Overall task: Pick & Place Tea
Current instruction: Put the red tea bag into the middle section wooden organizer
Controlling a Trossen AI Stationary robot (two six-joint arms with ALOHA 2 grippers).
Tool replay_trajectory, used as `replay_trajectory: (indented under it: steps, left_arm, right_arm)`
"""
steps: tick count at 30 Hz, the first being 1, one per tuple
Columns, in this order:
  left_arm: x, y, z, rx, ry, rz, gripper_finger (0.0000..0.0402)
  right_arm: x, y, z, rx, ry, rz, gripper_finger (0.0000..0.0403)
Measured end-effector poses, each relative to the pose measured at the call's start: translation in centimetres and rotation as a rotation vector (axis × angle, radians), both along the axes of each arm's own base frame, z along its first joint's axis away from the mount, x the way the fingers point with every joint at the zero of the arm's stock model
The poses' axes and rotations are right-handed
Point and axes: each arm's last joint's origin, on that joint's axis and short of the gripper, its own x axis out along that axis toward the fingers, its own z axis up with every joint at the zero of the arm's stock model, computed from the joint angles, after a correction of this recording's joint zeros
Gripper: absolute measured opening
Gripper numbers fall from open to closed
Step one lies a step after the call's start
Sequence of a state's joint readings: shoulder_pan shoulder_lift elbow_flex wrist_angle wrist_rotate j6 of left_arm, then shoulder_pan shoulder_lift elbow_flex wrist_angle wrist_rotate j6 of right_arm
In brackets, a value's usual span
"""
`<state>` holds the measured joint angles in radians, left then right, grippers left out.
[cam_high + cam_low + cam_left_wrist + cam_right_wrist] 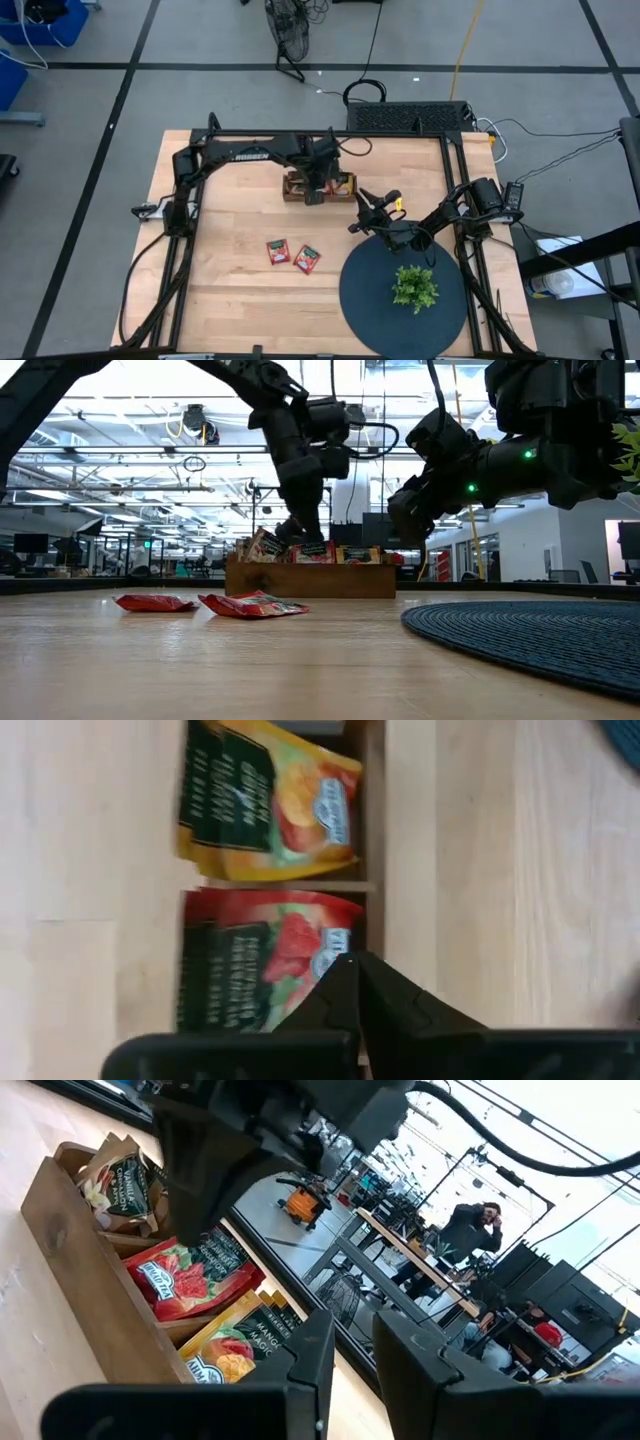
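Two red sachets [293,255] are lying loose on the table [230,215] in the high view, side by side and well apart from the tray [292,190] at the far edge. Left hand [318,189] is reaching down into the tray; right hand [362,212] is hovering beside it, just off the round mat [370,300] that carries a plant [414,287].

Low view: left hand [296,535] is dipping among sachets standing in the tray [310,580]; loose red pair [205,603] is lying flat in front.

Left wrist view: fingertips [352,982] are pressing together, closed, at the corner of a red sachet [262,955] in one compartment; an orange sachet [270,805] is filling the next. Whether the pinch is holding a packet cannot be told.

Right wrist view: right hand [352,1342] is standing slightly parted, holding nothing, facing the tray [80,1255].

Step in hand, judged: moving the left hand over the tray, fingers already closed. Next move is calling for a low shift left over the tray, then opening the fingers.
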<state>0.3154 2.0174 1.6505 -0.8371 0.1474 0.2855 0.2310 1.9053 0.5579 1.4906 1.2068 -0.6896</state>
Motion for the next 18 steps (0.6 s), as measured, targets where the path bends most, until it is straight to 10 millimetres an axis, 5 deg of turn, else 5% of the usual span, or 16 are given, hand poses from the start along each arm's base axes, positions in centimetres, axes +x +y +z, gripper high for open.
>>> replay_trajectory:
  steps: [18]
  left_arm:
    - [-0.2, -1.3, -4.1, 0.075, 0.011, 0.029, 0.0006]
  right_arm:
    - [0.0, 0.0, 0.0, 0.0, -0.001, 0.003, 0.0061]
